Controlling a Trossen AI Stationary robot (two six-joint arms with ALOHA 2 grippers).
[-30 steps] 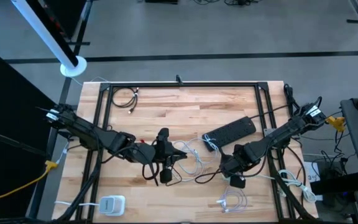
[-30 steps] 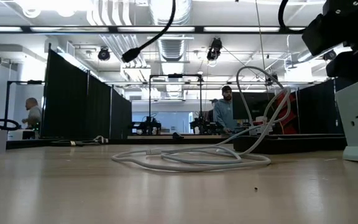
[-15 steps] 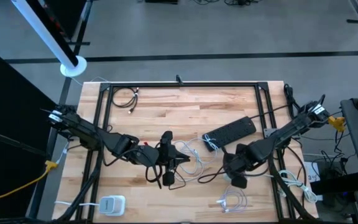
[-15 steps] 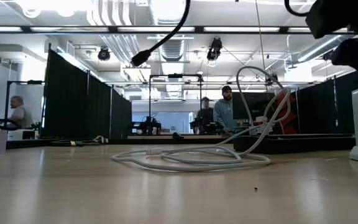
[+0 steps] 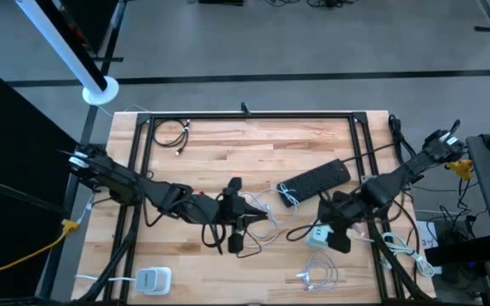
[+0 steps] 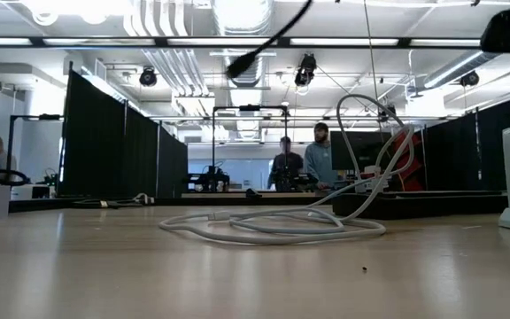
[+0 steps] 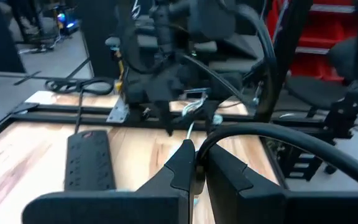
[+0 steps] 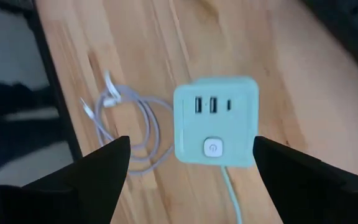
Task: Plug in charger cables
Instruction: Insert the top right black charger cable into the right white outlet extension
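The charger cables (image 5: 262, 217) lie scattered over the middle of my wooden table (image 5: 253, 144): a loose tangle of thin white loops near the centre, and a small white coil (image 5: 317, 274) near the front edge on the right side. In the low view I see the central white loops (image 6: 273, 226) resting flat on the wood, with one strand rising in an arc toward the right.

My left gripper (image 5: 243, 223) sits over the central tangle, and its fingers (image 7: 185, 168) are pressed together on a black cable (image 7: 278, 140) that curves up and away from the tips in the left wrist view. The plug end of that black cable (image 6: 242, 64) hangs in the air above the table in the low view.

My right gripper (image 5: 334, 236) hovers just right of centre with its fingers spread wide and nothing between them. Directly below it, in the right wrist view, I see a pale green charger block (image 8: 215, 121) lying on the wood with two ports and a round button facing up, and the small white coil (image 8: 129, 130) just beside it.

A black power strip (image 5: 315, 179) lies at an angle behind the right gripper. A black cable coil (image 5: 173, 133) sits in the far left corner, and a second, white charger block (image 5: 152, 279) rests near the front left edge.
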